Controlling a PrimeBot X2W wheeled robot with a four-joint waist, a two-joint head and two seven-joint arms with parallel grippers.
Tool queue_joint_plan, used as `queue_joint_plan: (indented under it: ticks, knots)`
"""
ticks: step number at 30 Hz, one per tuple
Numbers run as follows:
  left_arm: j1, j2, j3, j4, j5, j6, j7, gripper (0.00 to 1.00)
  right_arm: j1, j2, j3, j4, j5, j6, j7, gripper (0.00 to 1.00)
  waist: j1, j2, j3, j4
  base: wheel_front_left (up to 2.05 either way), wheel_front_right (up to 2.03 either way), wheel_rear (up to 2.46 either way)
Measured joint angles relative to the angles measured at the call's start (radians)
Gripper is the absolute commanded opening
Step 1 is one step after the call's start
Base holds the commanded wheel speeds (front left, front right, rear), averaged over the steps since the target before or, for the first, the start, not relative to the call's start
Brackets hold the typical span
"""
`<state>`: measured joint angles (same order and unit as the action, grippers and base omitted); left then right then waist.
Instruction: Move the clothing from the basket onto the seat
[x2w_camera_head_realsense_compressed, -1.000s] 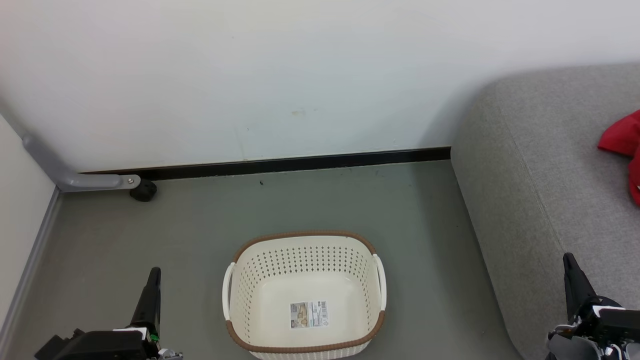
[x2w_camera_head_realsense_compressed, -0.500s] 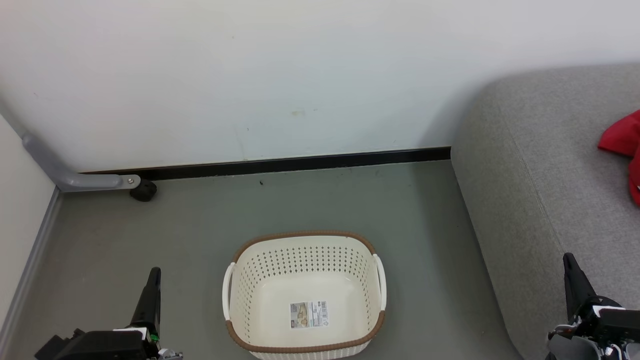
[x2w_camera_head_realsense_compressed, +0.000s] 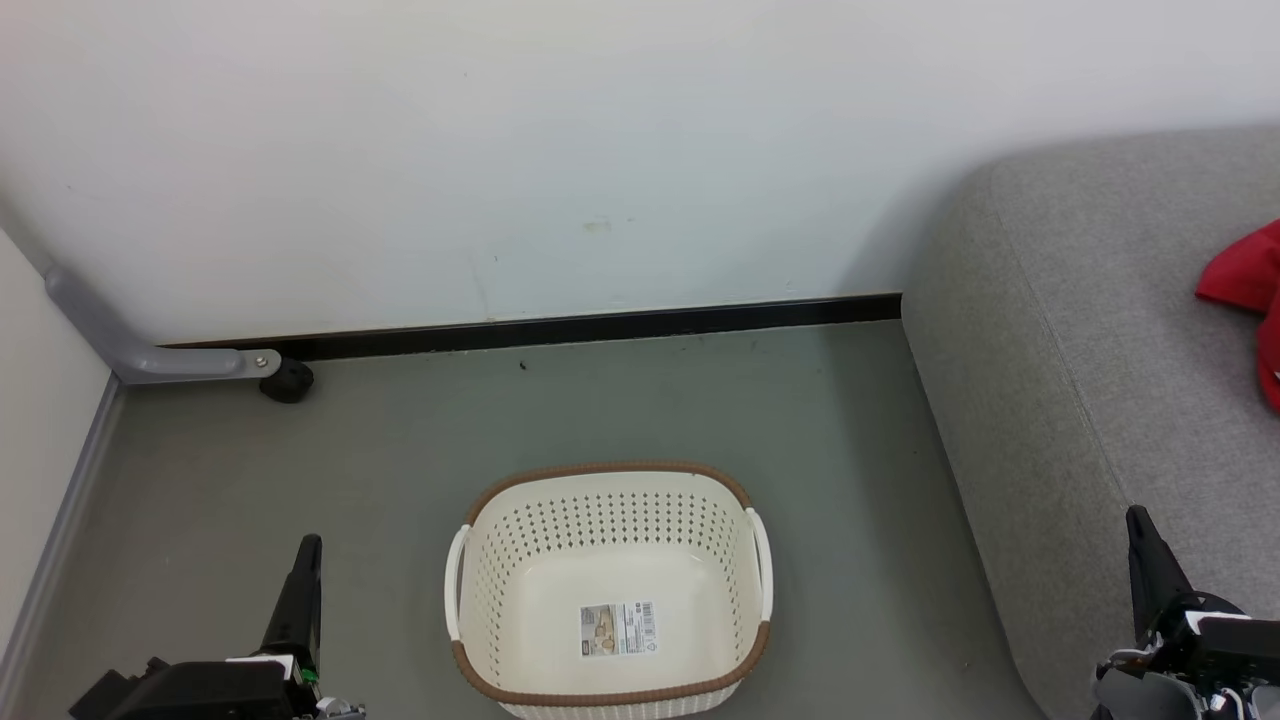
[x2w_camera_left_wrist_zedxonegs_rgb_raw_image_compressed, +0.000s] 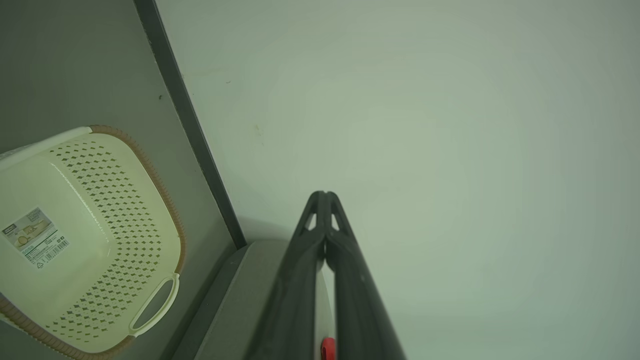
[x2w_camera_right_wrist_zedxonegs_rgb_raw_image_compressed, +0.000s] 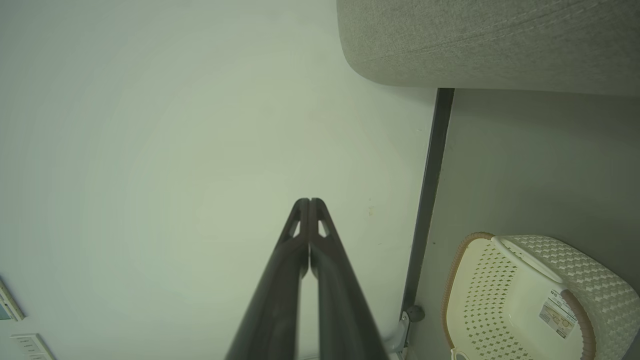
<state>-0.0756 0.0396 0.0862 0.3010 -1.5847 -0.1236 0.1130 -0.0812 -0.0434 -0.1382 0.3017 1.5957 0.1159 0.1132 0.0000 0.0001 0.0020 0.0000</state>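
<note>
head view puts the clothing (x2w_camera_head_realsense_compressed: 1245, 290) on the seat (x2w_camera_head_realsense_compressed: 1080, 380), a red bundle at the far right, well apart from the basket (x2w_camera_head_realsense_compressed: 610, 468). the basket stands on the floor (x2w_camera_head_realsense_compressed: 400, 450) with nothing in it but the paper label (x2w_camera_head_realsense_compressed: 618, 628) on its bottom. judged from that, the move looks done.

the left gripper (x2w_camera_head_realsense_compressed: 311, 545) sits at the lower left beside the basket and the right gripper (x2w_camera_head_realsense_compressed: 1137, 518) at the lower right by the seat's near edge. both are clenched tip to tip on nothing, and each wrist view has its dark fingers meeting against the pale wall (x2w_camera_left_wrist_zedxonegs_rgb_raw_image_compressed: 450, 125).

the cloth reads as light, soft and limp. if it needs shifting, a deep pinch on a raised fold should lift it. a shallow pinch on thin, slick fabric may slip, and the rest would drape and trail.

the picture edge cuts the clothing, so only a corner of red shows. lettering, trim and any white part cannot be made out, nor how far it spreads over the seat. a small red spot (x2w_camera_left_wrist_zedxonegs_rgb_raw_image_compressed: 328, 347) low between the left fingers is too small to tell.
</note>
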Motion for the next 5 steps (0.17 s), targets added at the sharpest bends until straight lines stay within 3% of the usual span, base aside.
queue_joint_plan:
  ticks: [5]
  knots:
    - [0.0,0.0,0.0,0.0,0.0,0.0,0.0,0.0,0.0,0.0,0.0,0.0,0.0,0.0,0.0,0.0,0.0,0.0,0.0,0.0,0.0,0.0,0.0]
